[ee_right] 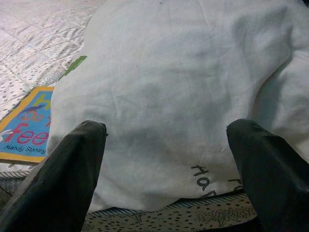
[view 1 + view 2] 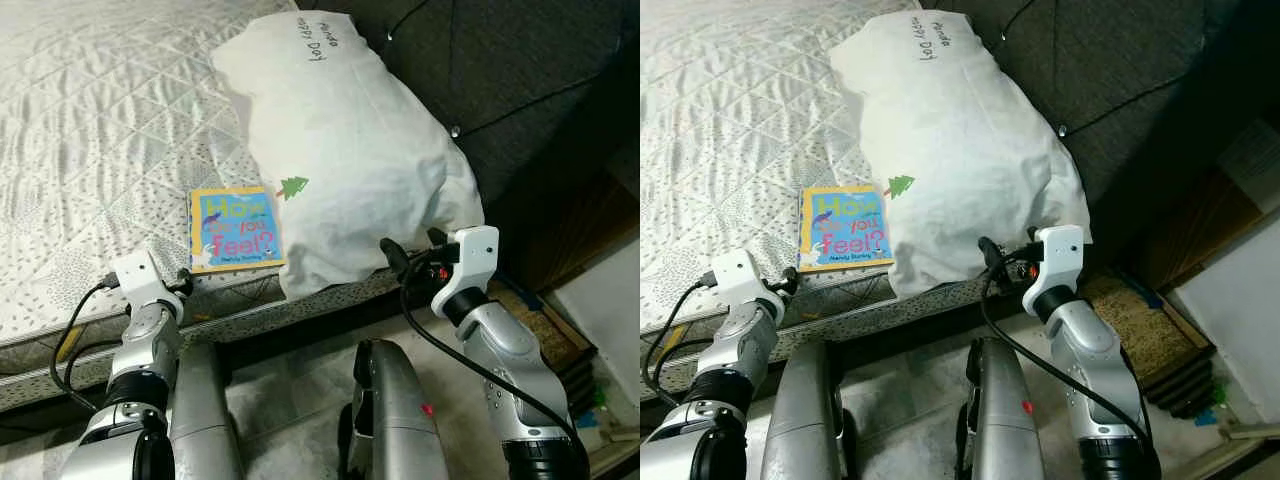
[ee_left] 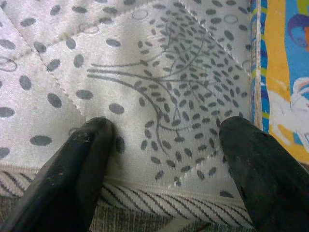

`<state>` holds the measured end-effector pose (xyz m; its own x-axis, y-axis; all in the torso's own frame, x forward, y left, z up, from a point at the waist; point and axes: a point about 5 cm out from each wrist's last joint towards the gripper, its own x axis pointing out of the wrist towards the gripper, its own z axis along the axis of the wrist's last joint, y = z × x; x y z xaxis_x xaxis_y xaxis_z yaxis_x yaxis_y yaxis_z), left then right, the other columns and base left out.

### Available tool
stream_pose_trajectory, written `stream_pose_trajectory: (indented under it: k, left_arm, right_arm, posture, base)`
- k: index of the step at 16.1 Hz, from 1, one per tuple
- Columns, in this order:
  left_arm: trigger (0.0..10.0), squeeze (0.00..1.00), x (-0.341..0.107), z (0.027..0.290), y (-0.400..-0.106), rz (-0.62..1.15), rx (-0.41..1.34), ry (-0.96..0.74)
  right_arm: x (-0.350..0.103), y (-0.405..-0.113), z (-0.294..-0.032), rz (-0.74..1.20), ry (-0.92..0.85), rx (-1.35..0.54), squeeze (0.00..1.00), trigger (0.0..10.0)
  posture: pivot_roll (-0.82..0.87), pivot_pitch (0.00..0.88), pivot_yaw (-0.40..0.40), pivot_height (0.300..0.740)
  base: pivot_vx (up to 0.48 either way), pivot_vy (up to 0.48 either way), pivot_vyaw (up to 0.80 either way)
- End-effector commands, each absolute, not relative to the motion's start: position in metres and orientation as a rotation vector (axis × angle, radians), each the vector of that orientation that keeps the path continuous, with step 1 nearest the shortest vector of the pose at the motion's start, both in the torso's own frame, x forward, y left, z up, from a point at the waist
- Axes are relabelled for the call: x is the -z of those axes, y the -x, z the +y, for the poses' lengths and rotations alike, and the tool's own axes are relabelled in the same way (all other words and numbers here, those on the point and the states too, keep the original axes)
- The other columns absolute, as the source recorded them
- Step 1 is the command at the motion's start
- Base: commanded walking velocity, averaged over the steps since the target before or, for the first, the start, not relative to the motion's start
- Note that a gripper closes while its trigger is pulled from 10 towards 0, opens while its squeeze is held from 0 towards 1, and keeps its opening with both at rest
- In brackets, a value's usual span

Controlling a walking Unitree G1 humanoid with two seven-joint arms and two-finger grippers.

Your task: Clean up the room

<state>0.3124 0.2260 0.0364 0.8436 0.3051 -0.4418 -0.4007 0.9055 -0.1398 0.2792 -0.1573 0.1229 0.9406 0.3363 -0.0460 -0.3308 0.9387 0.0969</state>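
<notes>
- I am standing at the bed (image 2: 90,120) edge with both arms raised toward it; the book (image 2: 235,229) is lying flat near the mattress edge, just beside the pillow (image 2: 350,150), whose lower corner is overhanging the same edge.
- My left gripper (image 3: 166,145) is hovering at the mattress border with fingers (image 3: 72,169) spread apart, nothing between them; the book's edge is sitting just off to one side of it.
- My right gripper (image 1: 166,164) is pointing at the pillow, fingers apart and empty, the cloth bulging between them.
- Handling, judged: the pillow is looking soft, bulky and light; it should sag when lifted. I am favouring a pinch on the overhanging corner, where the cloth can bunch.
- The book is looking thin, stiff and glossy, so likely slippery; lying flat, it offers only its edges, and the side nearest the mattress border seems the best to get under.
- The head views are showing the dark headboard (image 2: 520,70) behind the pillow and handwriting at its far end.
- The right wrist view is showing printed letters on the pillow's near hem; the left wrist view is resolving the mattress's dotted pattern and piping.
</notes>
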Motion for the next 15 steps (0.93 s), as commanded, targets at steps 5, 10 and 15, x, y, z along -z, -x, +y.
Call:
stream_pose_trajectory:
  k: [5,10,15]
  left_arm:
    - [10.0,0.00,-0.033,0.231,-0.312,0.464,-0.390,0.225]
    - [10.0,0.00,-0.033,0.213,-0.321,0.503,-0.294,0.242]
    - [10.0,0.00,-0.029,0.196,-0.322,0.521,-0.234,0.241]
  right_arm:
    - [-0.124,-0.280,-0.162,0.054,-0.076,-0.325,0.00,10.0]
    - [-0.126,-0.282,-0.161,0.052,-0.074,-0.330,0.00,10.0]
    - [-0.126,-0.282,-0.161,0.050,-0.074,-0.330,0.00,10.0]
  posture:
    - [-0.05,0.143,-0.067,0.554]
    - [-0.05,0.140,-0.075,0.554]
    - [-0.05,0.140,-0.074,0.554]
  base:
    - [0.000,0.000,0.00]
    - [0.000,0.000,0.00]
    - [0.000,0.000,0.00]
